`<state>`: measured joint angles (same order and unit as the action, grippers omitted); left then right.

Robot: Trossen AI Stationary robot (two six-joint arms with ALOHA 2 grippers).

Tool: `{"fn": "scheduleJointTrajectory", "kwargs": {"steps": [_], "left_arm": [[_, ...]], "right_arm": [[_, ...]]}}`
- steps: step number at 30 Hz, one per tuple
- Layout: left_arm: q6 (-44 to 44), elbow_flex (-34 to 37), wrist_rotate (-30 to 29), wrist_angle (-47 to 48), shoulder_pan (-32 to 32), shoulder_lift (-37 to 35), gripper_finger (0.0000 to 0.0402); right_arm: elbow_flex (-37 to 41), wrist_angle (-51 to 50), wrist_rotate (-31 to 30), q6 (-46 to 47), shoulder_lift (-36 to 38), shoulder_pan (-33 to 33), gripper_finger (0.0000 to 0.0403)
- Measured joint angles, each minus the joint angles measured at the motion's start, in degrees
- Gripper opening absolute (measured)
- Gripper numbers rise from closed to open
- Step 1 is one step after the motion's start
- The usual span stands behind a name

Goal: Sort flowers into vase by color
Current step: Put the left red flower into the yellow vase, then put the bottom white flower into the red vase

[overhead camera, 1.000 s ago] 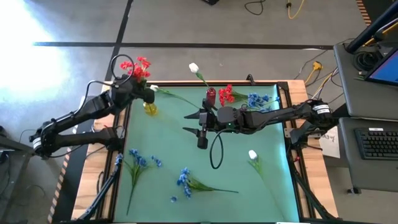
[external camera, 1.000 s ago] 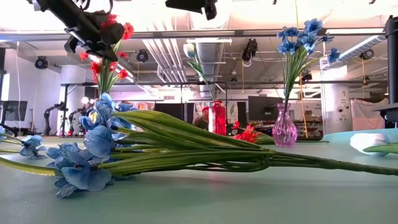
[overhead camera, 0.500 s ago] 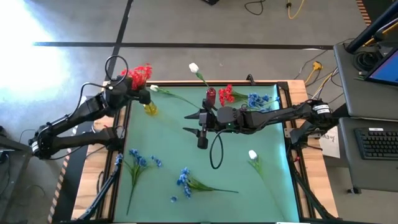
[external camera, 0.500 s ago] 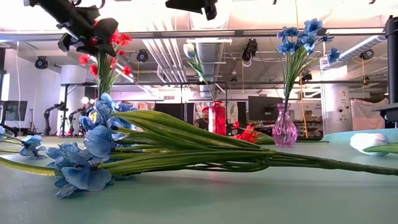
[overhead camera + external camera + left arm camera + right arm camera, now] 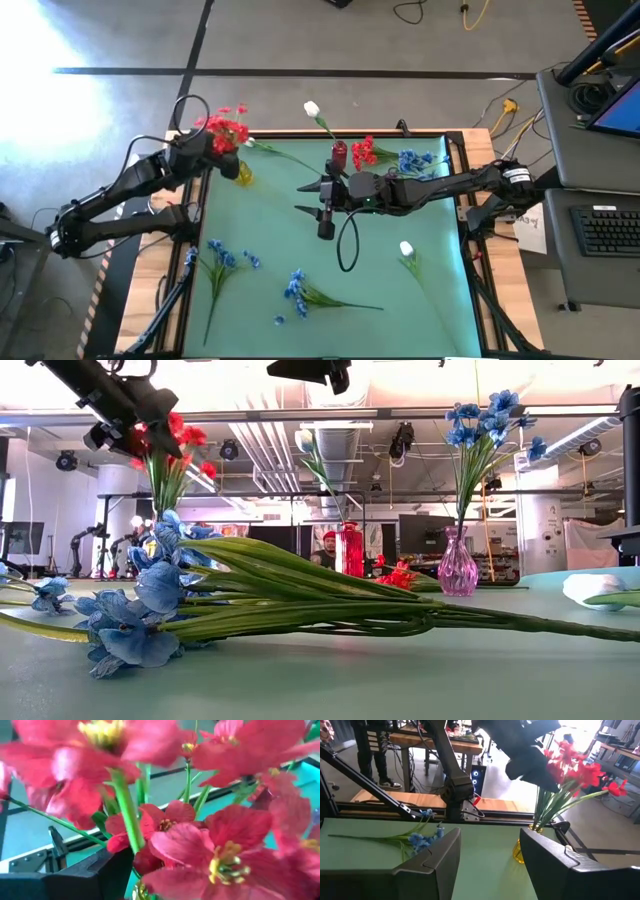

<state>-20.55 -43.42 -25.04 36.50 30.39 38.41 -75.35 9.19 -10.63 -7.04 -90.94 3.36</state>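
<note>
A bunch of red flowers (image 5: pixel 228 128) (image 5: pixel 178 442) stands with its stems in a small yellow vase (image 5: pixel 241 174) at the table's far left. My left gripper (image 5: pixel 210 150) (image 5: pixel 122 422) hangs open among the blooms (image 5: pixel 200 835). My right gripper (image 5: pixel 300 197) (image 5: pixel 490 855) hovers open and empty over the middle of the table. A white flower (image 5: pixel 312 108) stands in the red vase (image 5: pixel 339 155). Blue flowers (image 5: pixel 485 415) stand in the pink vase (image 5: pixel 458 565). More red flowers (image 5: pixel 365 152) lie beside it.
Loose flowers lie on the green mat: two blue sprays (image 5: pixel 222 258) (image 5: pixel 300 290) near the front and a white bud (image 5: pixel 407 250) at the right. A black cable (image 5: pixel 347 245) hangs below my right arm. A desk with a keyboard (image 5: pixel 610 230) stands beyond the table's right edge.
My left gripper has let go of the red flowers and moved a little toward the table's front. The blooms are still at the gripper, above the yellow vase.
</note>
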Motion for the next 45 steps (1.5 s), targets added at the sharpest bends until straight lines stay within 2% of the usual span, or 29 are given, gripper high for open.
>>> {"fn": "scheduleJointTrajectory", "kwargs": {"steps": [9, 15, 27, 32, 36, 45], "left_arm": [[-3.53, -0.04, 1.19, 11.19, 0.01, -0.34, 0.0264], [-6.10, -3.56, 11.22, 21.93, -0.02, -0.20, 0.0264], [-8.51, -13.11, 10.67, 34.73, -0.02, -1.12, 0.0264], [-9.84, -14.91, 10.67, 38.30, -0.02, -3.95, 0.0264], [-13.85, -14.00, 11.19, 41.19, -0.02, -9.23, 0.0264], [-10.23, -11.88, 13.03, 32.01, -0.06, -20.67, 0.0264]], "right_arm": [[0.00, -0.62, 0.00, 1.07, 0.00, 0.00, 0.0196], [0.02, -1.27, 0.00, 1.14, 0.00, 0.00, 0.0196], [0.02, -3.05, 0.12, 2.35, 0.19, 0.02, 0.0196], [-3.00, -13.17, 0.60, 5.15, 0.39, 0.95, 0.0195], [-6.73, -24.44, 1.64, 7.61, 0.39, 3.23, 0.0191], [-17.17, -47.65, 1.94, 19.52, 0.37, 6.82, 0.0176]]}}
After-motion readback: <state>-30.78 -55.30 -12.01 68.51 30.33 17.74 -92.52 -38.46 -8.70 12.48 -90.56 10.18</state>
